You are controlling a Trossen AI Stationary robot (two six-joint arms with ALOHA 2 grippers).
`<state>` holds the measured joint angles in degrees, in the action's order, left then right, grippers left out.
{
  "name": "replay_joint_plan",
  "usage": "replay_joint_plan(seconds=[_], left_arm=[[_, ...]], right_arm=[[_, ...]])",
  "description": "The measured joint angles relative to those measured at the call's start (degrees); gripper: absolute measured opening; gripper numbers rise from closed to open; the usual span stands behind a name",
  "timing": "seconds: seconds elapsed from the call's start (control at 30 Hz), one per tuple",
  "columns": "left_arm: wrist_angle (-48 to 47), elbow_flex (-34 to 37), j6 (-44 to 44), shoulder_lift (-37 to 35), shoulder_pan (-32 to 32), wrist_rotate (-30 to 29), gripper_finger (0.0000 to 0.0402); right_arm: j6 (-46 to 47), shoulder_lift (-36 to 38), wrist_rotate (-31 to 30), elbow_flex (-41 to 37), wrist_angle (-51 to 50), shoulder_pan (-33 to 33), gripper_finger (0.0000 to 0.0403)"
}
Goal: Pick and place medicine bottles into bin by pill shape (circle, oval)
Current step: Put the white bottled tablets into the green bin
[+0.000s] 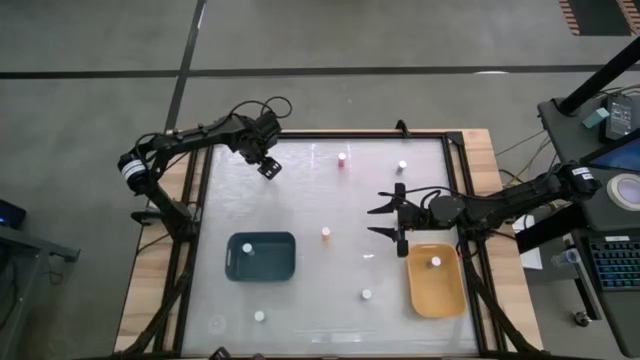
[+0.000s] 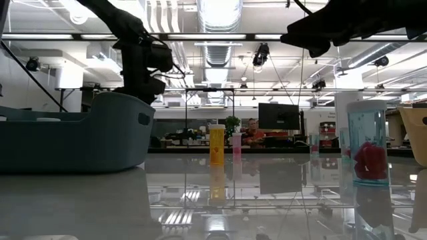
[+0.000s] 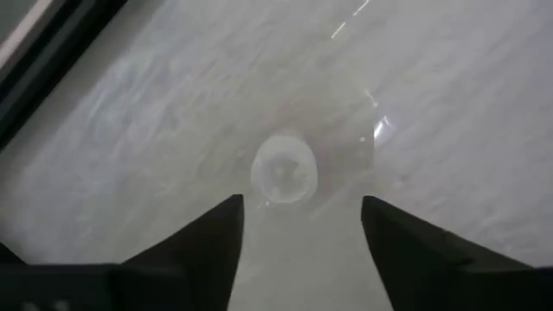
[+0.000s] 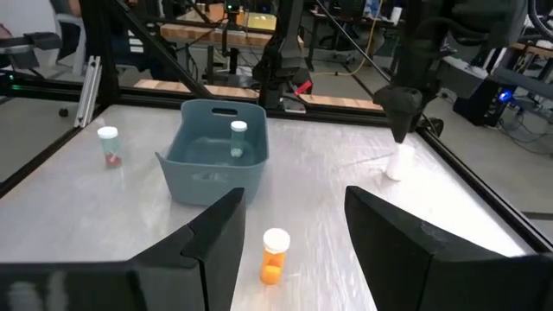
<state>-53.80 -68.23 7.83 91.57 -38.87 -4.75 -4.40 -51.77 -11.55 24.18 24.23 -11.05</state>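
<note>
one bottle (image 1: 247, 249) in left bin (image 1: 261, 257), another bottle (image 1: 435, 262) in right bin (image 1: 436, 279)

You had no readable text, label, brand, number or sign in any of the four views. The medicine bottles (image 4: 275, 256) showed only plain white caps and bare bodies, the teal bin (image 1: 261, 257) and yellow bin (image 1: 436, 285) carried no readable lettering, and the desk (image 1: 330, 190) bore none.

A glossy white bench (image 1: 320, 290) has wooden edges. Beside it a desk holds a keyboard (image 1: 612, 262). A dark monitor (image 2: 278, 116) stands in the room behind.
</note>
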Motion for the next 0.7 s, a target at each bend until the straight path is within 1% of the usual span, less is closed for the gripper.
replay_joint_plan(seconds=[0.07, 0.17, 0.27, 0.7], left_arm=[[-0.2, 0.1, 0.7, 0.7, -0.2, -0.3, 0.0235], [0.6, 0.2, 0.5, 1.3, -0.2, -1.7, 0.0237], [2.8, 0.2, 0.5, 1.9, -0.2, -1.8, 0.0237], [2.9, 0.4, 0.1, 5.2, -0.5, -1.8, 0.0237]], right_arm=[[0.0, 0.0, 0.0, 0.0, 0.0, 0.0, 0.0192], [-0.1, 0.0, 0.0, 0.0, -0.1, 0.0, 0.0192], [-0.1, 0.0, 0.0, 0.0, -0.3, 0.0, 0.0192], [-0.2, 0.0, 0.0, 0.0, -1.0, 0.1, 0.0192]])
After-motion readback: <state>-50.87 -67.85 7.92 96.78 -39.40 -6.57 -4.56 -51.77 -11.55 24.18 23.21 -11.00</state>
